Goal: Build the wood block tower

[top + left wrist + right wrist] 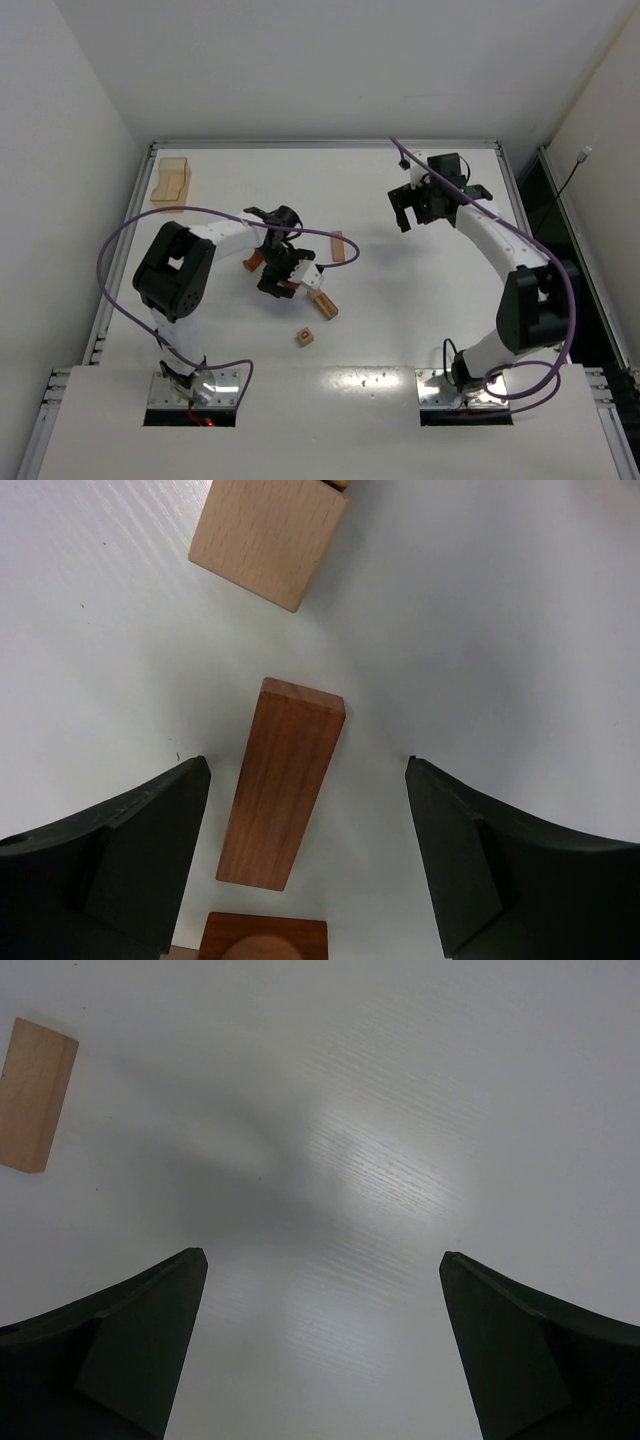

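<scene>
Reddish-brown wood, plainly hard and stiff: the reddish-brown bar [282, 798] lies flat on the white tabletop [420, 320], directly between the fingers of the left pincer [306, 780], which stands spread wide with clear space on both sides of the bar. A piece like this is probably light and will not crush, but its smooth sawn faces could slip or twist in a loose grip. The best hold looks to be across the two long sides near the middle, so it lifts level (a grip near one end would likely let it swing).

Just past the bar's far end sits a light tan block [268, 538]. At its near end is what looks like the arch piece [262, 942], only partly in view. A small cube [305, 337] rests apart, nearer the bases.

The left arm is folded in over the cluster, wrist pointing down at a slant. The right arm reaches forward over the far part of the table. The right pincer [322, 1260] is also wide and empty over bare tabletop, with a tan bar [35, 1095] off to its side. No tower stands yet.
</scene>
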